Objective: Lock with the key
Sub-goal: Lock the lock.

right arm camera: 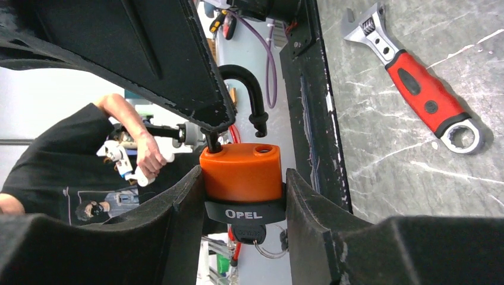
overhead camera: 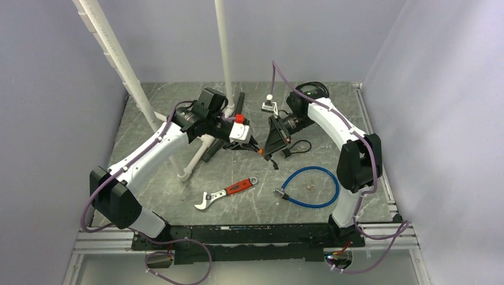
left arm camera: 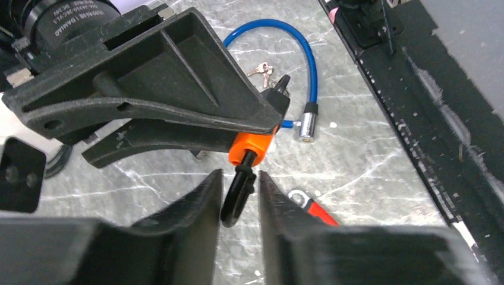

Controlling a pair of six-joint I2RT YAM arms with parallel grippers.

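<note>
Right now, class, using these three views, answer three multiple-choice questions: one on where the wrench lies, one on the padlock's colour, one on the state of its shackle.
1. The wrench lies: A held in the air; B flat on the table; C inside a box.
2. The padlock body is: A orange; B green; C white.
3. The shackle is: A shut; B removed; C open.
Answers: 1 B, it rests on the grey surface; 2 A, the body clamped in the right pincer is orange; 3 C, one shackle end hangs clear of the body.
</note>
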